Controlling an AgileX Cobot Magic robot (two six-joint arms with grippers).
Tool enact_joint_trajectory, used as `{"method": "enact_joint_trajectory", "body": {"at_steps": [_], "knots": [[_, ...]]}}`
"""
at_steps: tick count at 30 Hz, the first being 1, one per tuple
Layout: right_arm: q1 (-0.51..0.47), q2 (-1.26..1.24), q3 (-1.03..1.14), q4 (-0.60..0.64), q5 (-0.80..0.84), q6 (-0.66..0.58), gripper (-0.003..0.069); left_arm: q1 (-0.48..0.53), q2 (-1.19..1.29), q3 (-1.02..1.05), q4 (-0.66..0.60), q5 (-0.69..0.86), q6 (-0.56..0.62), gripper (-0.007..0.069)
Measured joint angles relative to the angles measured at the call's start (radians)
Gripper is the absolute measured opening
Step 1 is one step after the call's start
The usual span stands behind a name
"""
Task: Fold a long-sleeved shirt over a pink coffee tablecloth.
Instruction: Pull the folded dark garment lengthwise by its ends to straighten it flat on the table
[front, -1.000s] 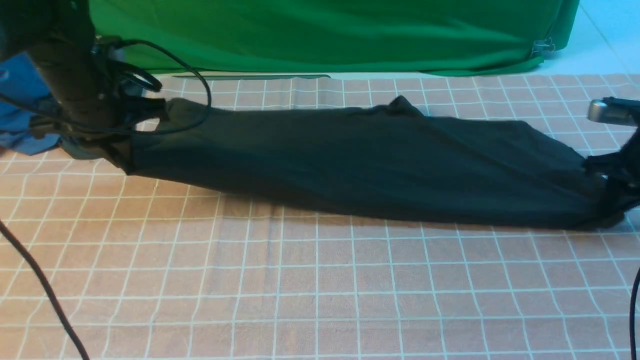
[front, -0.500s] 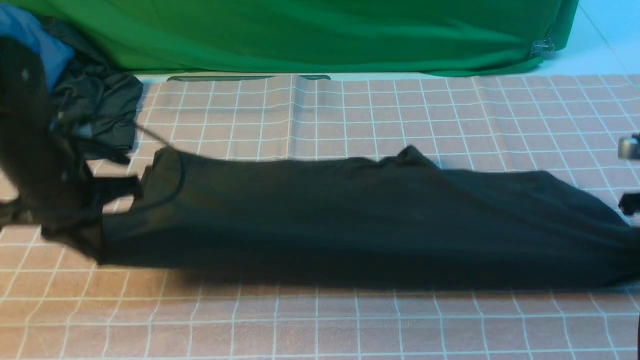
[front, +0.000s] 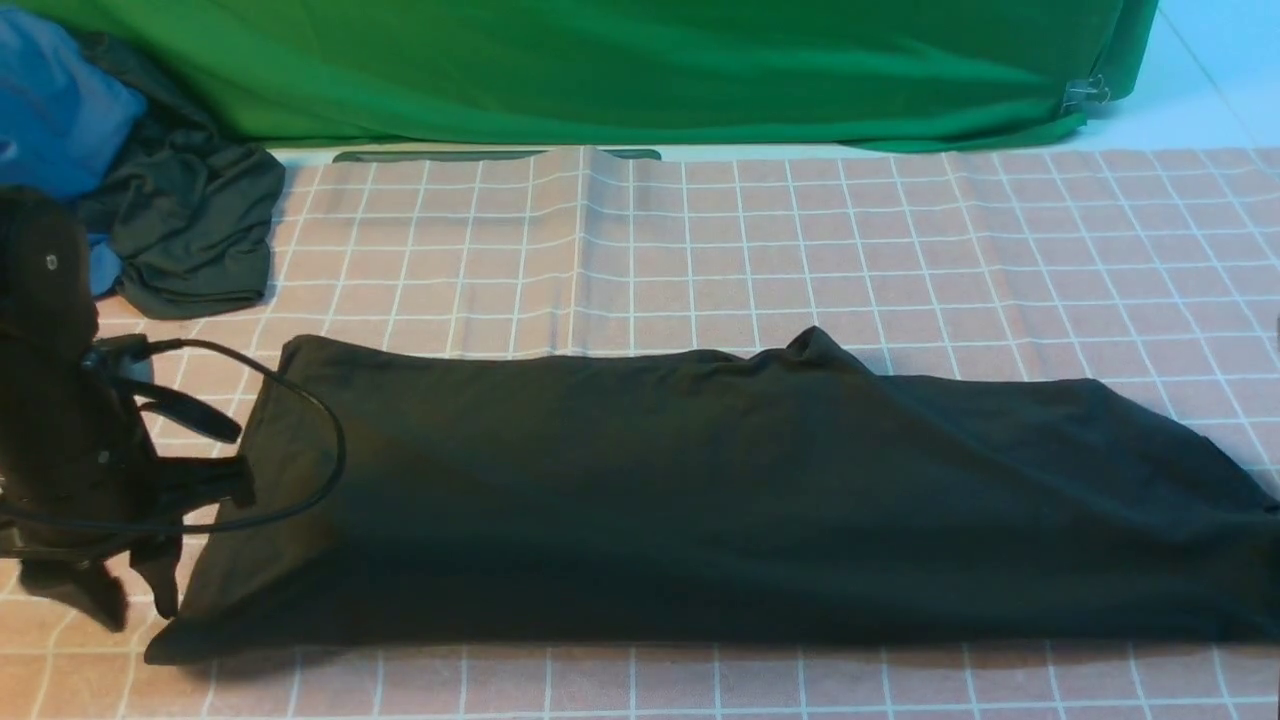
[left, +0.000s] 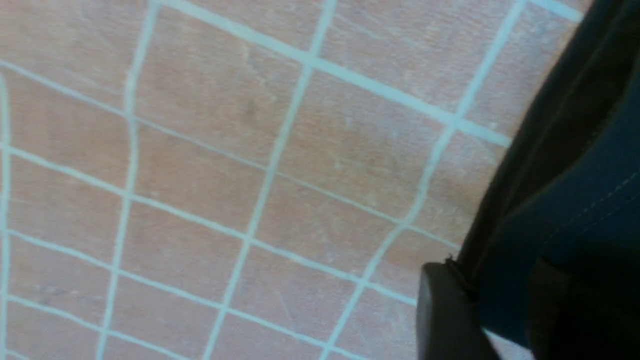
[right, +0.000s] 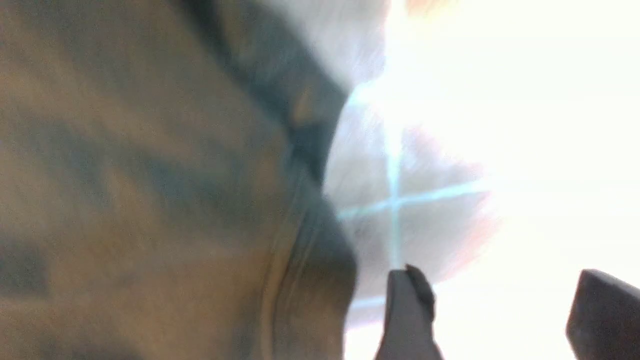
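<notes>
On pink coffee tablecloth (front: 700, 250), long-sleeved shirt (front: 700, 500) lies stretched 9 to 3 o'clock. Left fingers (left: 442, 310) at 8 o'clock end, parted, hem between. Right fingers (right: 407, 310) parted, empty.

The front view looks forward and down from the robot's side, taking in nearly the whole long-sleeved shirt (front: 700, 500) on the pink coffee tablecloth (front: 800, 240), with the green cloth (front: 650, 70) far behind. The left wrist view sits very close over the shirt's left edge; the right wrist view, closer and blurred, shares the grid at the right
</notes>
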Motion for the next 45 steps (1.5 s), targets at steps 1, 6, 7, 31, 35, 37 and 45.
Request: {"method": "enact_joint_trajectory", "body": {"at_steps": [1,6,7,31,35,37,45], "knots": [[0.006,-0.004,-0.026,0.000,0.000,0.007,0.0466,0.000,0.000,0.000,0.003,0.008,-0.004,0.0331],[0.089,-0.058,-0.165,0.072,-0.016,-0.017,0.0450,0.000,0.000,-0.042,0.020,0.062,-0.009,0.0521],[0.119,-0.070,-0.191,0.110,-0.033,-0.041,0.0415,0.000,0.000,-0.072,0.025,0.072,-0.013,0.0538],[0.584,0.256,-0.258,0.457,-0.659,-0.330,0.0038,-0.142,-0.003,-0.151,-0.484,-0.134,0.300,0.0013],[0.562,0.275,-0.299,0.390,-0.651,-0.272,0.0038,-0.142,-0.003,-0.150,-0.493,-0.131,0.300,0.0013],[0.539,0.270,-0.335,0.374,-0.597,-0.259,0.0038,-0.142,-0.003,-0.150,-0.496,-0.123,0.300,0.0013],[0.546,0.122,-0.385,0.367,-0.316,-0.306,0.0038,-0.142,-0.003,-0.150,-0.497,-0.115,0.300,0.0013]]}}
